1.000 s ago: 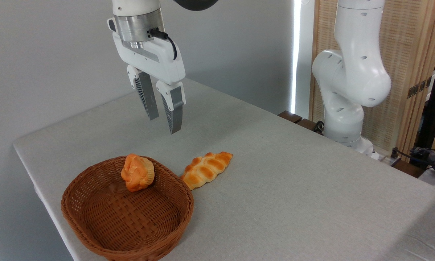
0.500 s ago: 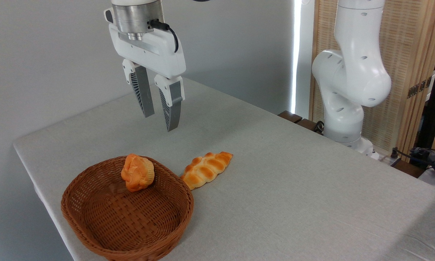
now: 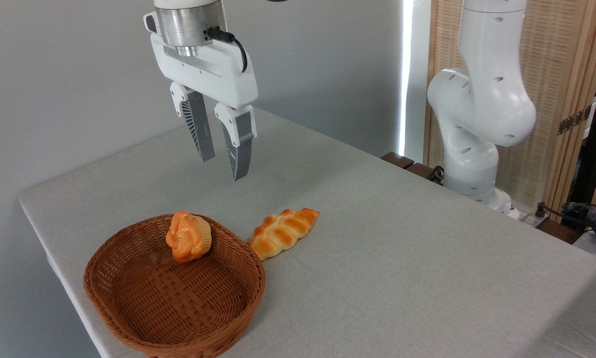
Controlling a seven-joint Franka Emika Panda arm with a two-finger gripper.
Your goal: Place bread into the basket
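claw (image 3: 224, 169): hangs in the air above the surface, pointing down with a slight tilt; its two ribbed grey fingers stand apart with a clear gap between them, and nothing is held in that gap.
bread (image 3: 283, 232): lies flat on the surface, below the claw and a little to its right, well apart from the fingertips; the braided loaf runs slantwise, its upper tapered end pointing right and back, its lower end just beside the basket's rim, whether touching it or not i cannot tell.
basket (image 3: 128, 311): sits on the surface below the claw and to its left, near the front left corner; brown woven wicker, oval, open side up.
bun (image 3: 188, 242): a round orange muffin-like bun rests inside the basket against its far wall, almost straight below the claw, slightly left.
surface (image 3: 402, 258): pale grey cloth-like top, carrying the basket and the bread.
arm (image 3: 481, 99): the white jointed body of the robot stands far right of the claw, beside the surface's back edge.
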